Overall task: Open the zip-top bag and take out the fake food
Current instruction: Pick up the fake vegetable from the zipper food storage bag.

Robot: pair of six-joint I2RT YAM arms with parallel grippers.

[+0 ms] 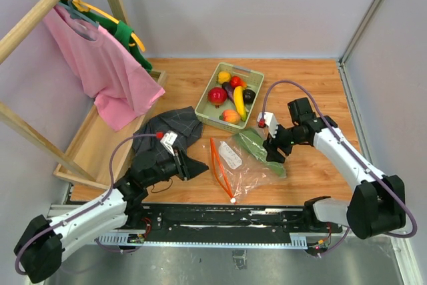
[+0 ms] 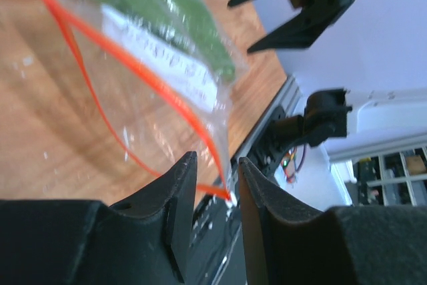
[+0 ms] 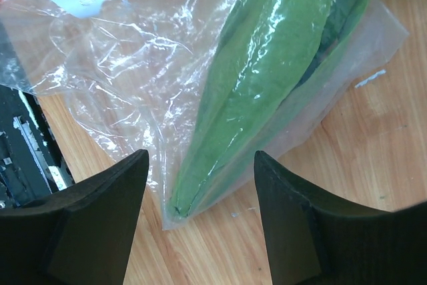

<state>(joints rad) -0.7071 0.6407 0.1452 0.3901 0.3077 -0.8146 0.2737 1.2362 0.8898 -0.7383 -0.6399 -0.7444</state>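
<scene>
The label (image 2: 167, 55) is a blur in the left wrist view, its print unreadable, and the right wrist view cuts off the far end of the leaf (image 3: 267, 65). The bag (image 1: 243, 168) lies on the table (image 1: 313, 98) just short of the tray (image 1: 208, 110). Its zip strip (image 2: 143, 77) faces left, and the leaf inside runs far-left to near-right. Only the top view shows the other food (image 1: 238, 98) in the tray. Left gripper (image 2: 217, 161) — jaws narrowly apart, empty, short of the bag. Right gripper (image 3: 200, 158) — spread above the leaf.
</scene>
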